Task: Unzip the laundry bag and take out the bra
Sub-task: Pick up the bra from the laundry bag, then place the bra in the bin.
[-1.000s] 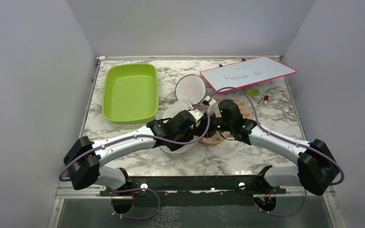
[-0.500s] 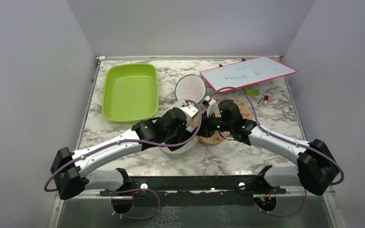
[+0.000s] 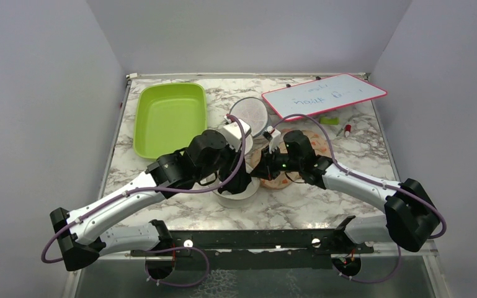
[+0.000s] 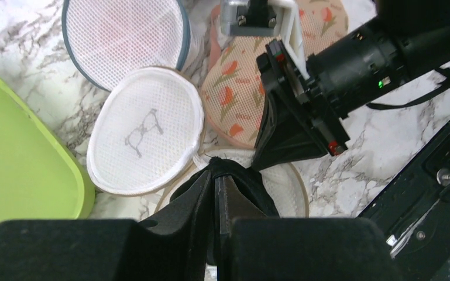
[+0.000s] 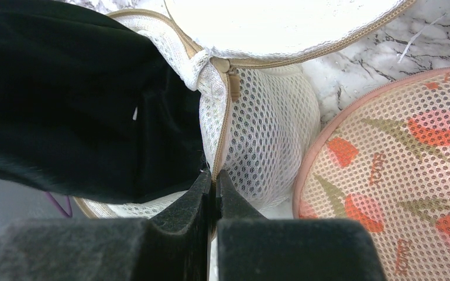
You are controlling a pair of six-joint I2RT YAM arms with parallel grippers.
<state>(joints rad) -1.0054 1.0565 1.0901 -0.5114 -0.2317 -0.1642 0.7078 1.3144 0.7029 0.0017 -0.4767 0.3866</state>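
Observation:
The laundry bag (image 4: 292, 187) is unzipped, and its cream lid with the bra drawing (image 4: 143, 137) is flipped open to the back. The black bra (image 4: 248, 184) sticks up out of the open mouth. My left gripper (image 4: 217, 175) is shut on the bra's top fold. In the right wrist view, my right gripper (image 5: 213, 175) is shut on the bag's tan zip rim (image 5: 227, 117), with the bra (image 5: 76, 105) to its left. In the top view both grippers, left (image 3: 240, 181) and right (image 3: 262, 175), meet over the bag (image 3: 236, 197).
A plain white mesh pod (image 4: 126, 35) stands behind the bag. An orange floral pouch (image 4: 240, 93) lies to the bag's right under the right arm. A green tray (image 3: 170, 121) is at the back left and a whiteboard (image 3: 322, 93) at the back right.
My left arm has risen, its gripper moving up over the bag. The right arm has stayed almost still on the rim.

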